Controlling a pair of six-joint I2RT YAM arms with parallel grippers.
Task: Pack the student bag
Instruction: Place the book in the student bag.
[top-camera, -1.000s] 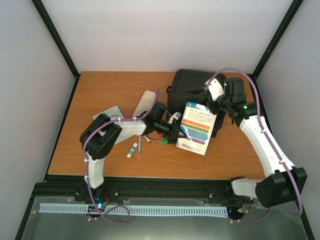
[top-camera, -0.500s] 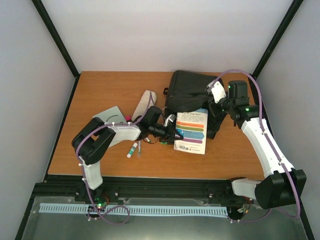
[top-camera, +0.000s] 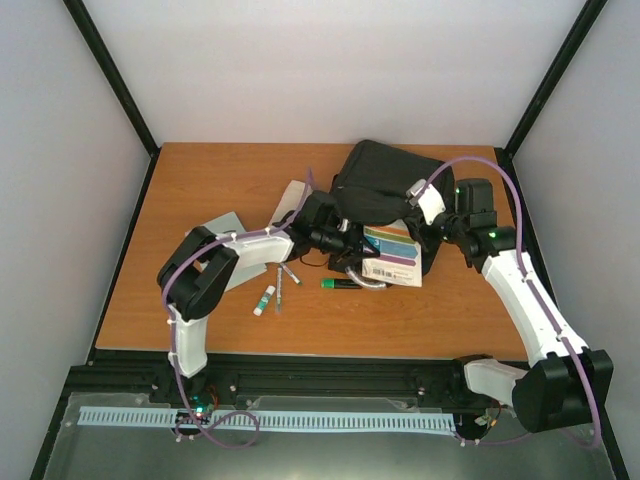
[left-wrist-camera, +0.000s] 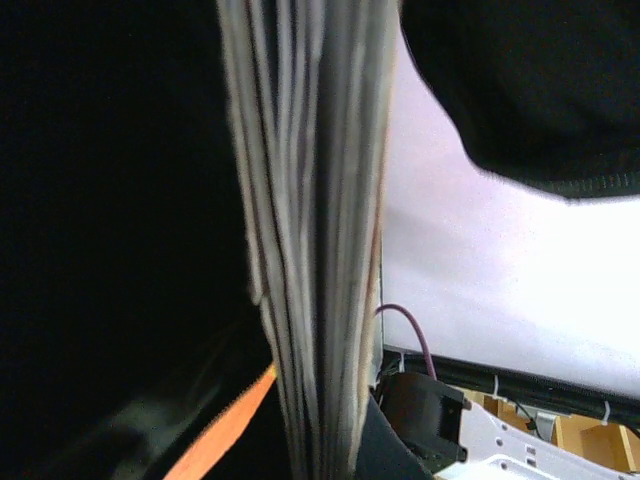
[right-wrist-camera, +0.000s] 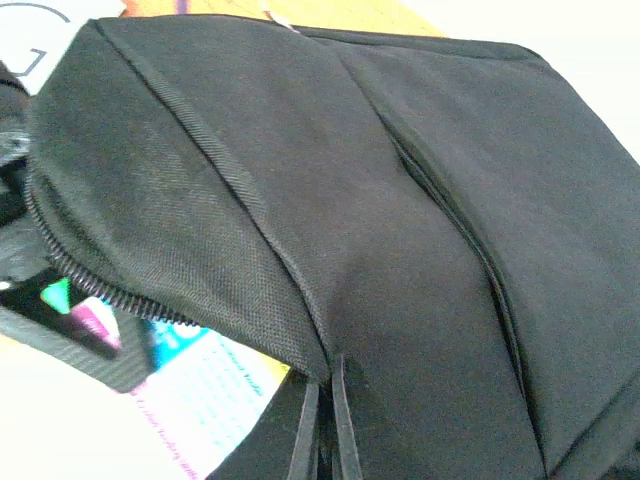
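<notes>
The student bag (top-camera: 385, 180) is a black backpack lying at the back right of the table. Its zipped mouth faces the front. A colourful book (top-camera: 396, 256) lies half under the raised flap. My left gripper (top-camera: 350, 248) is shut on the book's left edge at the bag's mouth. In the left wrist view the book's pages (left-wrist-camera: 310, 250) stand edge-on beside the dark bag fabric (left-wrist-camera: 110, 200). My right gripper (top-camera: 421, 217) is shut on the bag's flap and holds it up. In the right wrist view the fingers (right-wrist-camera: 340, 420) pinch the bag's fabric (right-wrist-camera: 330, 220) above the book (right-wrist-camera: 205, 400).
A green marker (top-camera: 338, 283), two pens (top-camera: 284, 275) and a glue stick (top-camera: 264, 299) lie in front of the left arm. A grey notebook (top-camera: 222, 227) and a white pencil case (top-camera: 290, 200) lie to the left of the bag.
My left gripper has carried the book back and right, so it now lies flatter and partly under the flap. My right gripper has shifted slightly forward with the flap.
</notes>
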